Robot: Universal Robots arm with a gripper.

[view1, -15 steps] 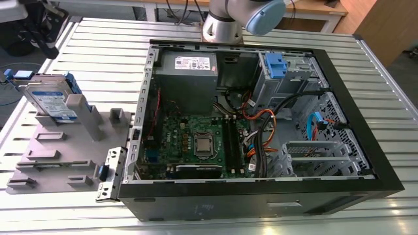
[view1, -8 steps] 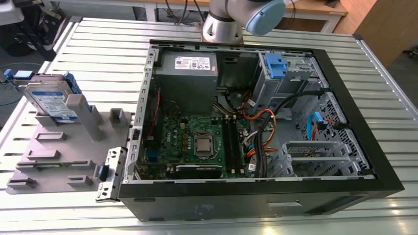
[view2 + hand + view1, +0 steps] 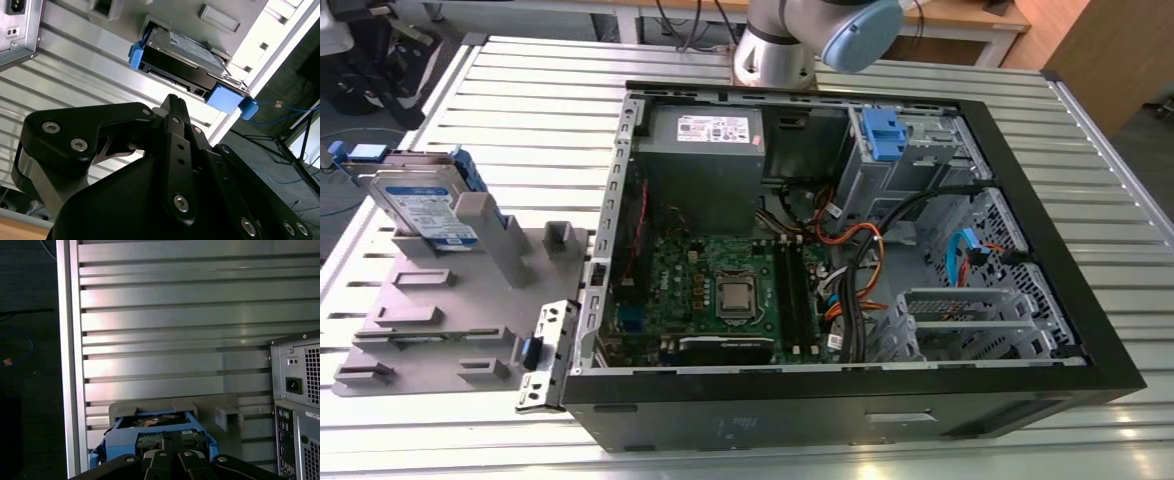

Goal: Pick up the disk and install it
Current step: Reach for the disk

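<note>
Disk (image 3: 424, 205) stood on edge in a grey holder (image 3: 454, 300) beside the open computer case (image 3: 854, 250).
The tool (image 3: 172, 454) is seen closed, empty, apart from the disk. The disk is judged rigid, weighty and shock-sensitive, best gripped across its flat faces.

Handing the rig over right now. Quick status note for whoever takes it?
The gripper is apart from the disk and is not holding it.
The disk stands on edge in the grey holder on the slatted table, at the exterior view's left of the open computer case.
Done: nothing that shows.
Left: the disk is not yet picked up and not yet in the case.
</note>
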